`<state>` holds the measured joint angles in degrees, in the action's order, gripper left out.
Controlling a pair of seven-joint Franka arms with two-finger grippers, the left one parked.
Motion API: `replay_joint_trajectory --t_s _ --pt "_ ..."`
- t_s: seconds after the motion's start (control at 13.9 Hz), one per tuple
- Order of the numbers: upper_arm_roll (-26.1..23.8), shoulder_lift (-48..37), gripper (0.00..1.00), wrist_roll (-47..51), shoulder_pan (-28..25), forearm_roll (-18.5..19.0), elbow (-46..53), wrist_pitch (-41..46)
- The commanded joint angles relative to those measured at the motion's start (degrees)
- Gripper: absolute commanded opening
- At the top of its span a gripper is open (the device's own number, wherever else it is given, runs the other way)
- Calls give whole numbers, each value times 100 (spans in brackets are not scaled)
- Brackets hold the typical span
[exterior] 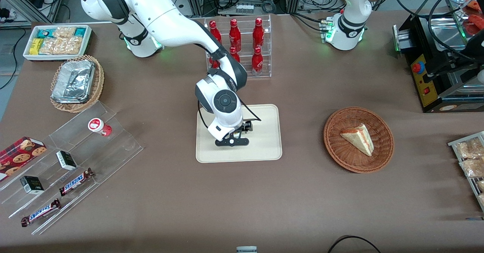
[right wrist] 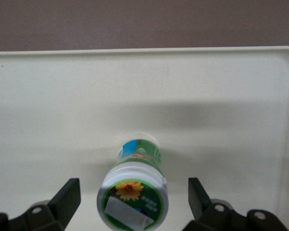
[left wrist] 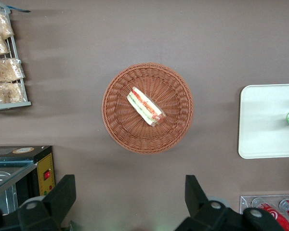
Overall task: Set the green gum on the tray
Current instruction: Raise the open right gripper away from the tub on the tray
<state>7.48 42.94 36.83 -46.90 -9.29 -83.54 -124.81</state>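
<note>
Green gum (right wrist: 134,195) upright on tray (right wrist: 48,106) | gripper (right wrist: 134,202) released, fingers straddling bottle, not touching | risk: finger clips lid on retreat, topples it.

From high in front we look down on the whole brown table (exterior: 242,200). Both wrist cameras face straight down, sharing the cream-beige rectangular tray (right wrist: 62,96), the right one closest.
</note>
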Motion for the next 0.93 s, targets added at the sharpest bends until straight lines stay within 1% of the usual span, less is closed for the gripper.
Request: replay_joint_trajectory --t_s 0.0,0.36,0.5,0.86 --pt "-1 -197 99 35 32 129 -5 210" --pt "8 -803 99 -88 67 190 4 1132" --pt "8 -1111 99 -315 76 182 13 1580" --pt "210 -1744 99 -1001 330 182 30 2609"
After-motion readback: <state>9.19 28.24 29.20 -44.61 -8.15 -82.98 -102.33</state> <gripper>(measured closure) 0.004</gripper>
